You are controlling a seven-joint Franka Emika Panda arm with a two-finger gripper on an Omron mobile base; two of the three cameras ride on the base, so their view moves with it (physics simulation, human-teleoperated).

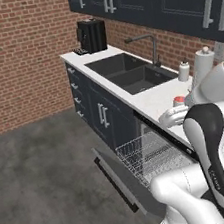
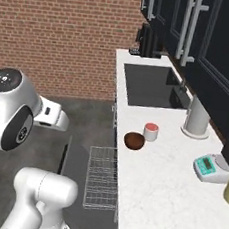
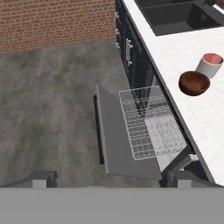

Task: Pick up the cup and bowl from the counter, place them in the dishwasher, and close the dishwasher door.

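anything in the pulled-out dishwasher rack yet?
No. The rack looks bare over the open dishwasher door; the cup and bowl sit on the counter. The dishwasher's interior under the counter is mostly hidden.

My arm (image 1: 208,136) is built of glossy white rounded shells with dark charcoal joint bands and a black cap at one joint. My two finger tips (image 3: 43,178) are small, blocky and dark grey.

No legible text, seemingly.
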